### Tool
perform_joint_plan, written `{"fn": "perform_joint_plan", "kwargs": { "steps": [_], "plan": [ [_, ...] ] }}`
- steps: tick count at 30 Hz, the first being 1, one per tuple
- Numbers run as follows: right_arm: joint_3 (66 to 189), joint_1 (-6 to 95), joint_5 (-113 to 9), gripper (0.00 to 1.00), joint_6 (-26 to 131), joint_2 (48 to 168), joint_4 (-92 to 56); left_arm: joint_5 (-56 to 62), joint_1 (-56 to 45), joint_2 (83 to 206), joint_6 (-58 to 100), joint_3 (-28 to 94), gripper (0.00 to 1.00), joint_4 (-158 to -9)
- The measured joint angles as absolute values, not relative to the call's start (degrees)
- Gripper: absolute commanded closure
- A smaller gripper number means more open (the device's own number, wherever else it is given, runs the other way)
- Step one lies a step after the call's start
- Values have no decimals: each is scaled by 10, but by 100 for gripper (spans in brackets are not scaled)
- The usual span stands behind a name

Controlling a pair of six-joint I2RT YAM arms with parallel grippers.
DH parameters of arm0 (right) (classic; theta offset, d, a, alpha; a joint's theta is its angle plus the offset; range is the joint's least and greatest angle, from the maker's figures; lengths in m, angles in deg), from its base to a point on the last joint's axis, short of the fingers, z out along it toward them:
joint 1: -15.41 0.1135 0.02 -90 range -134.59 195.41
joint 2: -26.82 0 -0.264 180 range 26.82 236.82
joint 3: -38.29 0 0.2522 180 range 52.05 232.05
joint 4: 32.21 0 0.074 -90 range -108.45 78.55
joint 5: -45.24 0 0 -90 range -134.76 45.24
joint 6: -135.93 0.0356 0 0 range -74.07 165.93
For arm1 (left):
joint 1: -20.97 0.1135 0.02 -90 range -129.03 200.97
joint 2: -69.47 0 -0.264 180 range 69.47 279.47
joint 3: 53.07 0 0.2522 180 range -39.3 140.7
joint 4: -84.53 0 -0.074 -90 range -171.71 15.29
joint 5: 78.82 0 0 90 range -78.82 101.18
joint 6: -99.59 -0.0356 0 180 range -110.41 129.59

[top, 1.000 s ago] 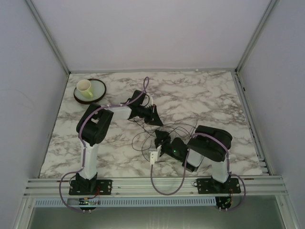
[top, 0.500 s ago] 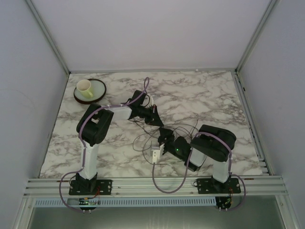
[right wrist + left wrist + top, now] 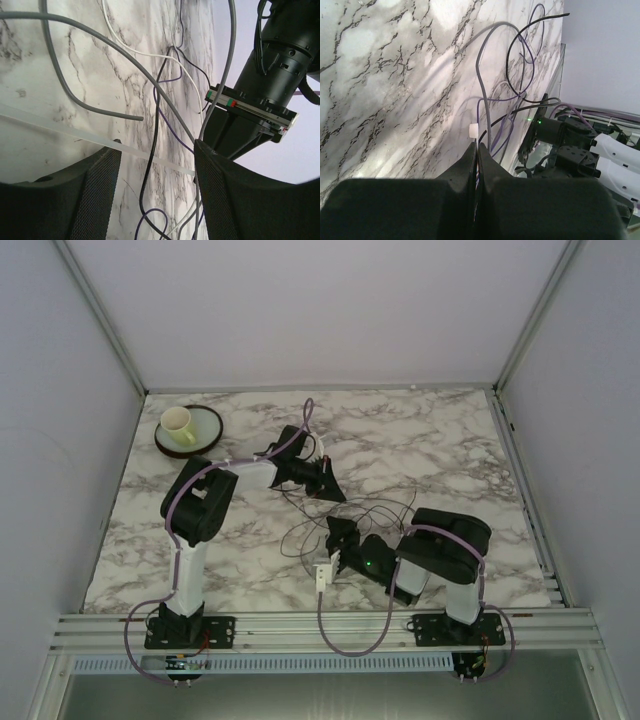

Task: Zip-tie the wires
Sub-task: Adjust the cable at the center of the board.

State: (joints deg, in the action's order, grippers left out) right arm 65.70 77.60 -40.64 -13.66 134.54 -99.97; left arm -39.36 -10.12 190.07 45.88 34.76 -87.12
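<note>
The wires [image 3: 375, 508] lie in loose loops mid-table between the two grippers. My left gripper [image 3: 333, 492] is shut; in the left wrist view its fingers [image 3: 477, 146] pinch a translucent zip tie, with a small white zip-tie head [image 3: 474, 131] just past the tips. Black, grey and purple wires [image 3: 509, 55] run beneath it. My right gripper [image 3: 335, 530] is open. In the right wrist view it [image 3: 157, 145] straddles a black wire [image 3: 145, 185], purple and grey wires and a translucent zip-tie strip [image 3: 60, 130] held up off the marble.
A cream cup [image 3: 178, 422] stands on a round plate [image 3: 207, 436] at the far left corner. Metal frame rails [image 3: 520, 480] run along the table's right side. The left gripper's body [image 3: 265, 95] fills the upper right of the right wrist view.
My right gripper shifted a little right and then back left over the wire loops. My left gripper stayed shut and barely moved.
</note>
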Motion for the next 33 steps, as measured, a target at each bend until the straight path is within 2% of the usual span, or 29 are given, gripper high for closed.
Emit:
{"fn": "perform_joint_plan", "kwargs": {
  "steps": [10, 19, 24, 27, 33],
  "plan": [
    [652, 796, -386, 53, -127, 1346, -999, -393, -101, 1901, 459, 348, 100, -865],
    [644, 814, -373, 74, -122, 1346, -1000, -393, -101, 1901, 459, 349, 100, -865],
    [644, 820, -368, 93, -119, 1346, -1000, -393, -101, 1902, 459, 349, 100, -864],
    [644, 821, -365, 100, -118, 1346, -1001, -393, -101, 1902, 459, 349, 100, -864],
    [644, 821, -364, 100, -116, 1346, -1003, -393, -101, 1902, 459, 349, 100, -863]
  ]
}}
